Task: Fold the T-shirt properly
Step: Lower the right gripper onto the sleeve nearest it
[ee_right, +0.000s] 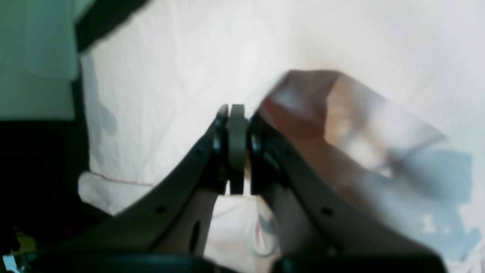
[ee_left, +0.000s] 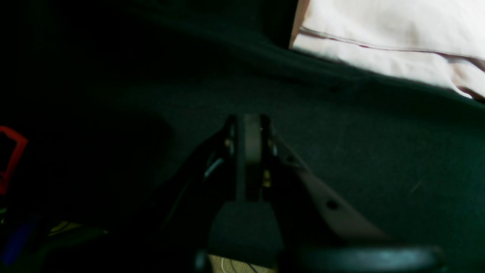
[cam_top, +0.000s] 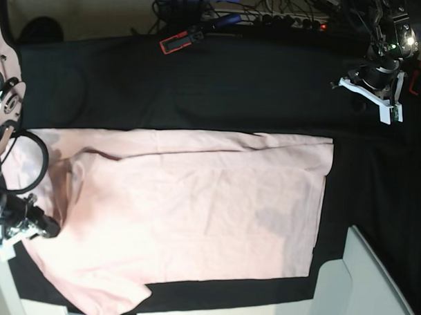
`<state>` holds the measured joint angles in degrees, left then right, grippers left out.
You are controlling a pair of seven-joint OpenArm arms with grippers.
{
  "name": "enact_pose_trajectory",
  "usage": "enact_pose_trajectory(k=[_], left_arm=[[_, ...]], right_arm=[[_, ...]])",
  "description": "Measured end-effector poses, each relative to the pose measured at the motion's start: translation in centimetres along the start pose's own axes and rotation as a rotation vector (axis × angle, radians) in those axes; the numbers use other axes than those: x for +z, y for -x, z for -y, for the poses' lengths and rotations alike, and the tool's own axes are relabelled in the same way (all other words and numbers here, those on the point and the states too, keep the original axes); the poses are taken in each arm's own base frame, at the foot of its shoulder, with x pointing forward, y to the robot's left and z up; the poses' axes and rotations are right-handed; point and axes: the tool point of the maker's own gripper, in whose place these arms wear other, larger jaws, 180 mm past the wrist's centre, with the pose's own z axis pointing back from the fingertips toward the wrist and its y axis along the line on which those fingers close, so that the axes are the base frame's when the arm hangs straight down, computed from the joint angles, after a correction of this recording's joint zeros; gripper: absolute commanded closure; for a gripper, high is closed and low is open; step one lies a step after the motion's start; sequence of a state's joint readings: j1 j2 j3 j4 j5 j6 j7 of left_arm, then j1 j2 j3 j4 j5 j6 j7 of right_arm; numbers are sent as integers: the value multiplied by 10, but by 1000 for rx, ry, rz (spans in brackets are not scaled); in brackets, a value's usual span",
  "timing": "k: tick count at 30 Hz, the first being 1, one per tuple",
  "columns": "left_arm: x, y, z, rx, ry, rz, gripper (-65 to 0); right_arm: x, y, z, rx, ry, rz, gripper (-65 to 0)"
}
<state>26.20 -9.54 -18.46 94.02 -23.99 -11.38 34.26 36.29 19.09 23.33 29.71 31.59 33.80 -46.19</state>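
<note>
The T-shirt (cam_top: 188,212) lies spread in base view; wrist views alone show both hands pinched closed, the left empty, the right holding a fold of the shirt.

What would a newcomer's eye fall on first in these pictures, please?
First, the pale pink T-shirt, spread plain side up across the black table cloth and filling the middle of the base view. Next, the right gripper, shut on a fold of the shirt, and the left gripper, shut above bare cloth beside the shirt's hem.
</note>
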Motion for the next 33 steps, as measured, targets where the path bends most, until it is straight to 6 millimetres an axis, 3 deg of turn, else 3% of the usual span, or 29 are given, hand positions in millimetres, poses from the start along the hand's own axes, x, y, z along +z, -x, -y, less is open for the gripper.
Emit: enact_pose_trajectory(k=[7,16,25,28,30,33], left_arm=[[0,8,-11,-132,-75,-37,-24],[0,13,-8,-167,-93,-52,-24],[-1,15,-3,-154,-88,-52,-24],[-1,15,-3,-153,-87,-52,-24],[-1,15,-3,-154,-88,-52,-24],[-1,15,-3,-153,-87,-52,-24]], right_arm=[[0,-12,0,2,4,63,-1],[-1,-15,-1,1,2,82,-13],[-9,-7,-18,19,-55,62,-300],[-15,3,-34,63,-116,27,-303],[-16,4,-35,62,-116,26,-303],[-6,13,-13,57,-76,9,-303]])
